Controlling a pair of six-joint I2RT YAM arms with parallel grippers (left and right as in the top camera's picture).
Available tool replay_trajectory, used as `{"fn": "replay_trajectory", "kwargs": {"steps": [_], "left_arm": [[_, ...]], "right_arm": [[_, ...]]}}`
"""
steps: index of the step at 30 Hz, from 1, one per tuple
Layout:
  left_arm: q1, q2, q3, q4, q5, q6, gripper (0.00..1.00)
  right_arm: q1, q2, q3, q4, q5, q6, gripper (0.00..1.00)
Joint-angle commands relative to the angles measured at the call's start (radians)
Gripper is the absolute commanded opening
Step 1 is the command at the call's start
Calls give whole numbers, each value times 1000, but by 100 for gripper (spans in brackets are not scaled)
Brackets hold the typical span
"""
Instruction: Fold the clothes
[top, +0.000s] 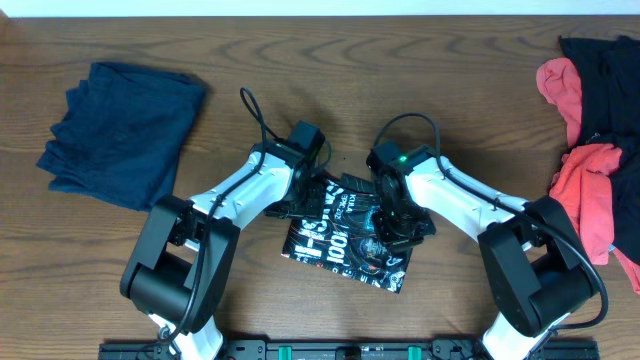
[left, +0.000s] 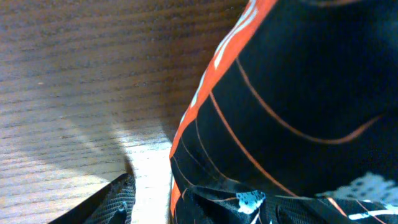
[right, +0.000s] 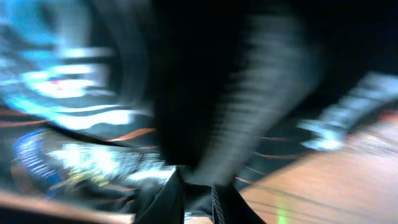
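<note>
A black printed shirt (top: 335, 240) with white, blue and orange graphics lies partly folded at the table's centre. My left gripper (top: 312, 192) is at the shirt's upper left edge. In the left wrist view its fingers (left: 211, 208) are spread apart, one on bare wood and the other against the shirt (left: 292, 93), with the orange-trimmed hem between them. My right gripper (top: 396, 228) is over the shirt's right part. The right wrist view is blurred, with its fingers (right: 200, 202) close together on a fold of the black shirt (right: 205, 81).
A folded navy garment (top: 120, 130) lies at the far left. A pile of red and black clothes (top: 600, 150) sits at the right edge. Bare wooden table (top: 400, 80) surrounds the shirt.
</note>
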Motion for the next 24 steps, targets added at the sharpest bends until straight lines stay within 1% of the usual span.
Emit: {"fn": "replay_trajectory", "kwargs": {"steps": [1, 5, 9, 10, 11, 12, 13, 15, 18, 21, 24], "left_arm": [[3, -3, -24, -8, -25, -22, 68], [5, -19, -6, -32, -18, -27, 68], [19, -87, 48, -80, -18, -27, 69], [21, -111, 53, -78, -17, -27, 70], [23, -134, 56, -71, -17, -27, 76], [25, -161, 56, -60, -17, -27, 84], [27, -179, 56, -50, -17, -23, 88], [30, -201, 56, -32, -17, -2, 93], [42, -196, 53, -9, 10, 5, 96], [63, -168, 45, 26, 117, 52, 97], [92, -124, 42, 45, 173, 52, 97]], "right_arm": [[-19, 5, 0, -6, 142, 79, 15], [-18, 5, 0, -3, 141, 78, 16], [-18, 5, 0, -3, 141, 79, 17], [-18, 5, 0, -1, 141, 79, 18], [-18, 5, 0, 1, 141, 79, 18], [-18, 5, 0, 4, 141, 79, 19], [-18, 5, 0, 6, 141, 79, 20], [-18, 5, 0, 8, 141, 79, 20], [-18, 5, 0, 8, 141, 79, 19], [-18, 5, 0, 8, 141, 79, 20], [-18, 5, 0, 7, 140, 78, 19]]}}
